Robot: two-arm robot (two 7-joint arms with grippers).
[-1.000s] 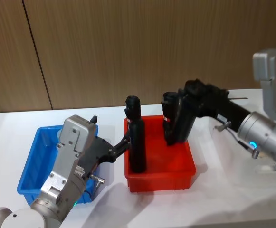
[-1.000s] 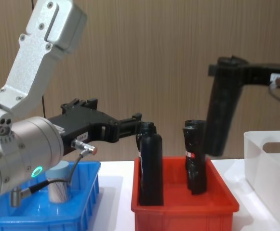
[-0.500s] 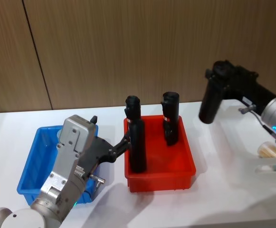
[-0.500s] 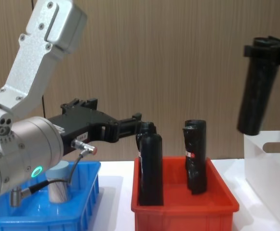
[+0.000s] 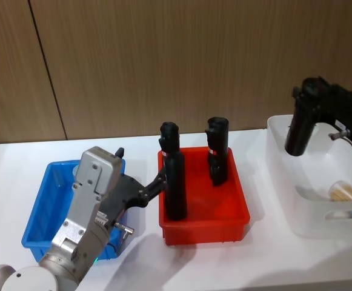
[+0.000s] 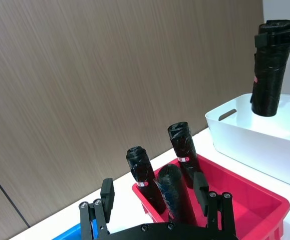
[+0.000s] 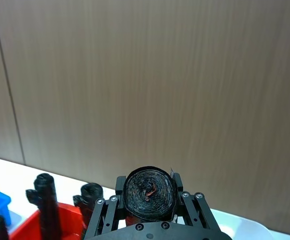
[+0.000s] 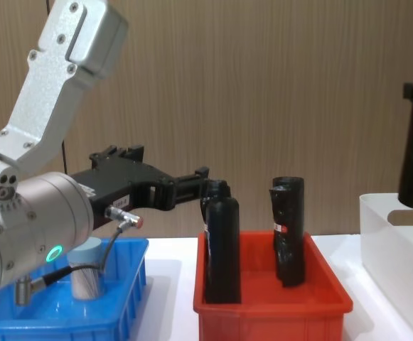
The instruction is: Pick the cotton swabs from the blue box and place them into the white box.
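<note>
The right gripper [image 7: 149,200] has its fingers [image 7: 116,186] closed on a black roll [image 5: 298,129], held upright above the white box [image 5: 283,176] at the right of the table [image 5: 18,163]. That is not what the task names: the roll is no jar of cotton swabs. 1 jar of cotton swabs [image 5: 344,191] already lies in the white box near its front wall, and another [image 8: 87,273] stands in the blue box [image 8: 131,284] at the left, just behind the left arm's wrist.

The left gripper [image 6: 157,212] hangs above the gap between the blue box and the red bin [image 5: 236,219], its fingers [image 6: 107,192] spread apart and holding nothing. 3 more black rolls [image 5: 174,173] stand upright in the red bin.

To do this step well, I judge the roll belongs back in the red bin rather than in the white box. If it is lowered here anyway, it should go down clear of the jar lying inside, and the fingers should part only once its base is near the floor of the box, so it does not tip. The left gripper then needs to move back left to the remaining jar and close across its lid or body.

Each roll carries a small red and white band label; its writing cannot be read.
</note>
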